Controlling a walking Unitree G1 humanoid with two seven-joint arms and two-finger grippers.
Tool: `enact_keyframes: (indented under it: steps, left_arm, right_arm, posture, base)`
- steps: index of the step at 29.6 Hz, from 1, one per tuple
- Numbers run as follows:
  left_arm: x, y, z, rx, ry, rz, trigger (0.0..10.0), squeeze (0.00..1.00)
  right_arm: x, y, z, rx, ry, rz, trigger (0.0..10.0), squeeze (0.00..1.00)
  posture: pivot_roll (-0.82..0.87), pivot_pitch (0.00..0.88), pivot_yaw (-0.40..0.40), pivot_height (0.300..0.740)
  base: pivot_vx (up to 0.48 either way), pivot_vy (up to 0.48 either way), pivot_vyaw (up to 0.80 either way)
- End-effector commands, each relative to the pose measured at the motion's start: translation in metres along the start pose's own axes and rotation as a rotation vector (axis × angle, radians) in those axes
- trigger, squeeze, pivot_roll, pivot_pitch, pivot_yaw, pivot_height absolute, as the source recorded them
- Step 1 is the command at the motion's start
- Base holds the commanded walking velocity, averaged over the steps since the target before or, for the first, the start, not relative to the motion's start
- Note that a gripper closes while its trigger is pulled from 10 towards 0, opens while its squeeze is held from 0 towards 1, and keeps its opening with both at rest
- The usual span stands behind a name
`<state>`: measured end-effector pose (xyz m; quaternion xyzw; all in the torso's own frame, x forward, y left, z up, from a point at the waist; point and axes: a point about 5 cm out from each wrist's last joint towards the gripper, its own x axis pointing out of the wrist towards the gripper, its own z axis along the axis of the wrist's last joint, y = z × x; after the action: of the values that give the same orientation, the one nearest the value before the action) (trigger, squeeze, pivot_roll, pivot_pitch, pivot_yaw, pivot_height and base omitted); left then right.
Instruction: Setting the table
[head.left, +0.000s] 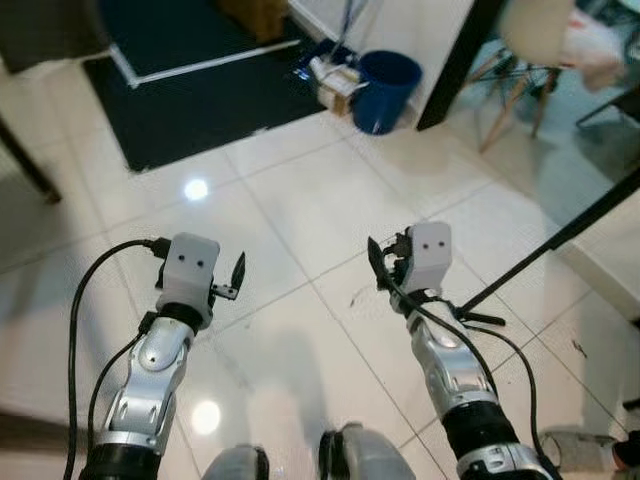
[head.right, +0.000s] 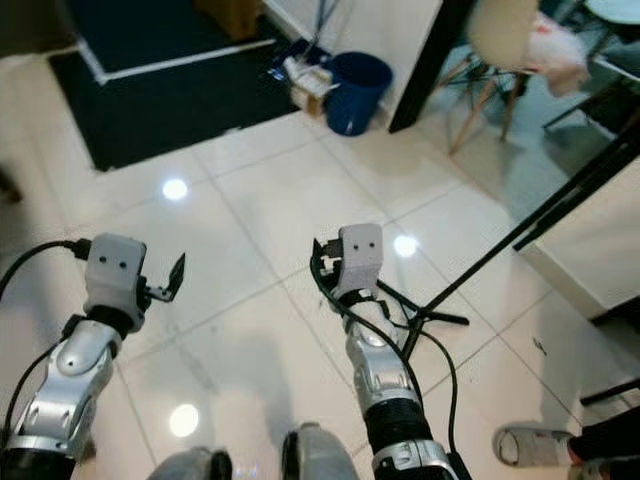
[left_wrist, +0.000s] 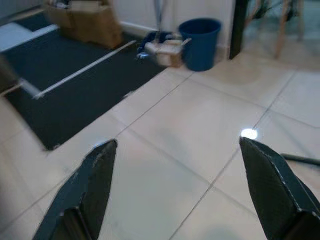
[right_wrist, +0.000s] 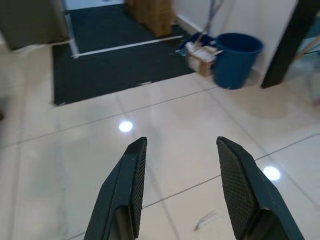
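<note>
Cables come first in your head views: black leads loop from both forearms, and a black tripod (head.left: 520, 270) spreads its legs over the tile just beside the right arm. Walk on carelessly and you may snag a lead or kick a leg, I judge. Both arms ride forward above the floor, carrying nothing. No tableware can be made out, only the edge of a pale table at the top right, so the tableware lies somewhere beyond these pictures.

Your left wrist view has the left gripper (left_wrist: 177, 185) spread wide over pale tile, the blue bucket (left_wrist: 201, 42) ahead, its contents hidden.

Your right wrist view has the right gripper (right_wrist: 182, 185) parted and unladen; a small carton (right_wrist: 200, 59) of papers touches that bucket.
</note>
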<state>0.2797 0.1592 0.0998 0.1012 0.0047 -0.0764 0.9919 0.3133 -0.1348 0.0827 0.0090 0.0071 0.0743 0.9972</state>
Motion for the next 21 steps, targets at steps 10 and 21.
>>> enact_keyframes:
  steps: [10, 21]
  left_arm:
    - [-0.001, 0.000, -0.005, 0.011, 0.019, -0.018, 10.0, 0.00]
    - [-0.001, 0.006, -0.001, 0.018, 0.002, 0.026, 10.0, 0.00]
  right_arm:
    - [0.001, 0.008, 0.008, 0.038, -0.046, 0.036, 10.0, 0.00]
    - [0.009, 0.032, 0.021, 0.077, -0.075, 0.187, 10.0, 0.00]
  posture:
    - [-0.03, 0.042, 0.012, 0.740]
    - [0.02, 0.044, -0.033, 0.740]
  base:
    - [0.480, 0.000, 0.00]
    - [0.480, 0.000, 0.00]
